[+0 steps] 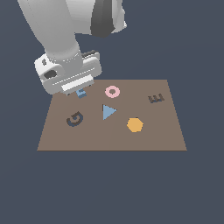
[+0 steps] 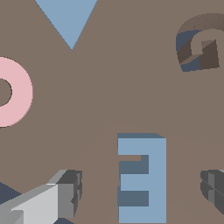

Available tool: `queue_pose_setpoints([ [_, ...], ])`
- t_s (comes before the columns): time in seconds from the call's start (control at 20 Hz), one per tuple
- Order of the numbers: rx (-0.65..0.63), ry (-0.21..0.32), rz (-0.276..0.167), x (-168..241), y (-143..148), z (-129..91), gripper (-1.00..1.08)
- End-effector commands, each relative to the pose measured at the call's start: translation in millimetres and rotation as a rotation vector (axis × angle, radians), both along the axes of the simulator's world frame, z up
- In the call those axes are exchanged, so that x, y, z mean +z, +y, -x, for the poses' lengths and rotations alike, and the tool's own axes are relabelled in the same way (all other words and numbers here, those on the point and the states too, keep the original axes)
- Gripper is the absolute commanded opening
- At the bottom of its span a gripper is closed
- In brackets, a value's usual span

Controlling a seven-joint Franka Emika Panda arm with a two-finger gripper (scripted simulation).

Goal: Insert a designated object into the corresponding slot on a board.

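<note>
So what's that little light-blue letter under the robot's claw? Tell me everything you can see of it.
It is a small light-blue E block, flat-topped and plain, like smooth plastic, with darker shading in the gaps between its three bars. It lies flat on the brown board, near the board's far corner on the exterior view's left, mostly hidden there beneath the gripper. In the wrist view it lies between the two grey fingers, which stand apart on either side and do not touch it. Only the board touches it.

A pink ring (image 1: pixel 112 92), a blue triangle (image 1: pixel 108 111) and an orange hexagon (image 1: pixel 134 124) can be seen spread apart mid-panel, with a dark G shape (image 1: pixel 75 119) off toward the exterior view's left.
</note>
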State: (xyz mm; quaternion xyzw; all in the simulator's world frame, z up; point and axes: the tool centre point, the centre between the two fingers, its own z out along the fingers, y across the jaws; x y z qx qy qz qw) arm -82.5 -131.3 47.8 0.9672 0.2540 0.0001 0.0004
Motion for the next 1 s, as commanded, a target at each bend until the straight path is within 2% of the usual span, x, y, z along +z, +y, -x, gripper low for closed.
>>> queue_pose_setpoints([
  [0.0, 0.001, 0.001, 0.0, -6, 0, 0, 1.0],
  [0.3, 0.003, 0.0, -0.001, -18, 0, 0, 1.0],
  [0.35, 0.003, 0.0, -0.001, -18, 0, 0, -1.0],
  [0.95, 0.004, 0.0, 0.0, -18, 0, 0, -1.0],
])
